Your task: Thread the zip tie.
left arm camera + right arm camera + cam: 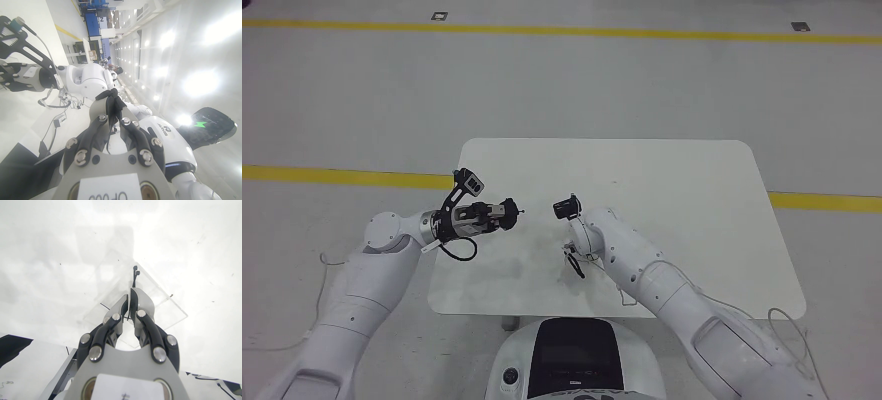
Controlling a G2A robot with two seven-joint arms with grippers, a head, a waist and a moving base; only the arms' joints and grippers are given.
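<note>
My left gripper (pixel 510 213) is held above the table's left half, pointing toward the right arm. In the left wrist view it (pixel 112 95) is shut on a black zip tie (pixel 111 106), whose dark end bunches at the fingertips while the strap runs back between them. My right gripper (pixel 129 292) points down at the table and is shut on another black zip tie (pixel 134 279). That tie's square head pokes out past the fingertips, and its tail curls out behind the pads. In the top view a small black tip (pixel 525 211) shows between the two wrists.
The white table (pixel 682 190) has rounded corners and open floor around it. A clear acrylic plate (pixel 170 311) lies flat on the table under the right gripper. A black cable loop (pixel 572 263) hangs off the right wrist.
</note>
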